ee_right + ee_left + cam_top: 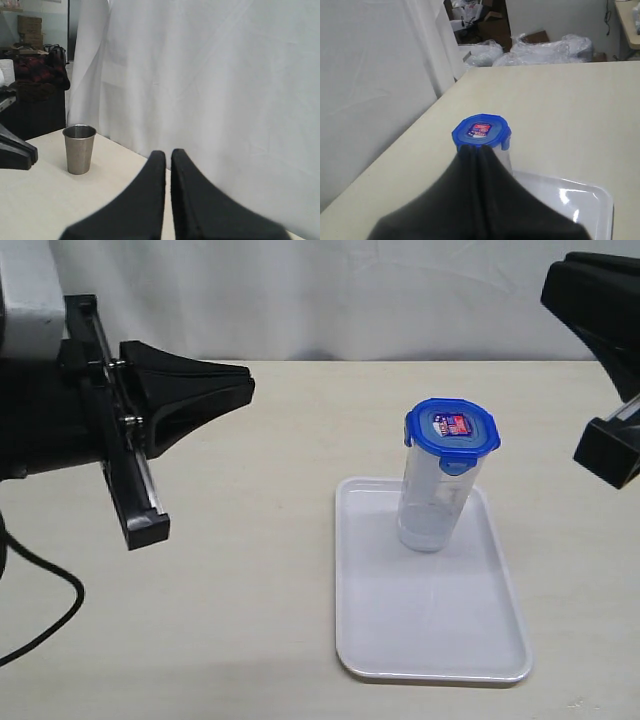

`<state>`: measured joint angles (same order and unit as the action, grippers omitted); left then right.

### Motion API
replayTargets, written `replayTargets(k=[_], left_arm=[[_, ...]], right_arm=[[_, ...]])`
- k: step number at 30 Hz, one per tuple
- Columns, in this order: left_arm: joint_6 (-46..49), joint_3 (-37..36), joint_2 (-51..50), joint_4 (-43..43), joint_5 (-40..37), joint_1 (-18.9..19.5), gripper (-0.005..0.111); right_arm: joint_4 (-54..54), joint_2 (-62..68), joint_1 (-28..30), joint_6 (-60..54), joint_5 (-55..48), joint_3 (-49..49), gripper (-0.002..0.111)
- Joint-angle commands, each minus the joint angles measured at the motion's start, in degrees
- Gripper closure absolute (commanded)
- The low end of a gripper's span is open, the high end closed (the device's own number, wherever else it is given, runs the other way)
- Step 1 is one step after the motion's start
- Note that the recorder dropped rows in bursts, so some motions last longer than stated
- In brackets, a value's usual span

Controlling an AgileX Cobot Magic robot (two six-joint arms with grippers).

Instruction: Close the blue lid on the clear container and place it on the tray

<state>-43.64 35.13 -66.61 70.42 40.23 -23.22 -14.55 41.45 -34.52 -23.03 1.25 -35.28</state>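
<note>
The clear container [432,505] stands upright on the white tray [430,640], toward its far end. The blue lid [452,428] with its red-blue sticker sits on the container's rim. In the left wrist view the blue lid [481,132] shows just beyond my fingertips, with the tray [580,205] below. My left gripper [245,380] is shut and empty, hanging well left of the container. My right gripper [168,154] is shut and empty too, raised at the right edge and pointing away from the container.
A grey steel cup [79,148] stands near the table's edge in the right wrist view, apart from everything else. White curtain hangs behind the table. A black cable [40,590] hangs from my left arm at the near left.
</note>
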Motion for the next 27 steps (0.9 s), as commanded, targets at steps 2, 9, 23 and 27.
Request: replayTargets(k=[2,9,23,27], left_arm=[[0.35,-3.57,5.31,-2.38,-2.23,0.14,0.107],[12.35,-9.47,13.94,-18.85,-7.11,0.14,0.107],[30.59,-21.86,37.44,-48.11,-16.86,0.14,0.107],[30.37,-21.86,37.44,-48.23,-19.15,0.14,0.107]], right_arm=[[-0.02,-0.18,0.39,-0.2,-0.19,0.34,0.104],[-0.02,-0.18,0.39,-0.2,-0.19,0.34,0.104],[-0.02,-0.18,0.39,-0.2,-0.19,0.34,0.104],[-0.02,-0.18,0.39,-0.2,-0.19,0.34,0.104]])
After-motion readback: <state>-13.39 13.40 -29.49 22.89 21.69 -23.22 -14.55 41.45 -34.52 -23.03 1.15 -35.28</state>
